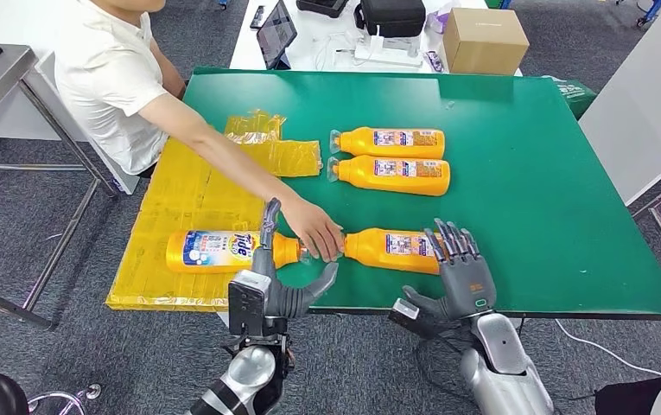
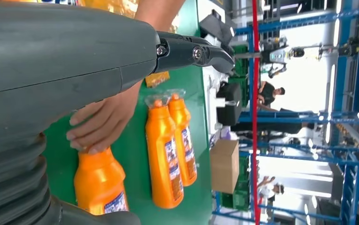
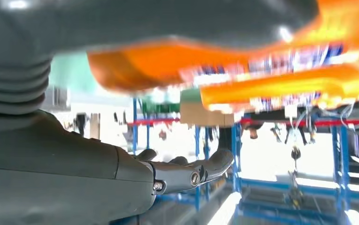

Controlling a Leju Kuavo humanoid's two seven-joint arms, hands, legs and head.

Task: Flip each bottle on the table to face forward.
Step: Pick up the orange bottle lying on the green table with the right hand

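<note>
Four orange bottles lie on their sides on the green table (image 1: 551, 173). Two lie side by side at the back middle (image 1: 389, 141) (image 1: 393, 175); the left wrist view shows the same pair (image 2: 164, 157) (image 2: 186, 143). A Tide-labelled bottle (image 1: 221, 251) lies on the yellow sheet at front left. The fourth bottle (image 1: 391, 245) (image 2: 100, 185) lies at the front middle. A person's hand (image 1: 314, 229) (image 2: 104, 122) rests on the necks between these two front bottles. My left hand (image 1: 279, 281) is open just before the Tide bottle, fingers spread. My right hand (image 1: 460, 268) is open, its fingertips over the fourth bottle's base end.
A person in a white shirt (image 1: 106, 73) leans in from the back left. Yellow plastic sheets (image 1: 184, 194) cover the table's left part. Behind the table stand a cardboard box (image 1: 485, 39), a tablet (image 1: 275, 33) and a black case (image 1: 393, 15). The table's front edge runs under my hands.
</note>
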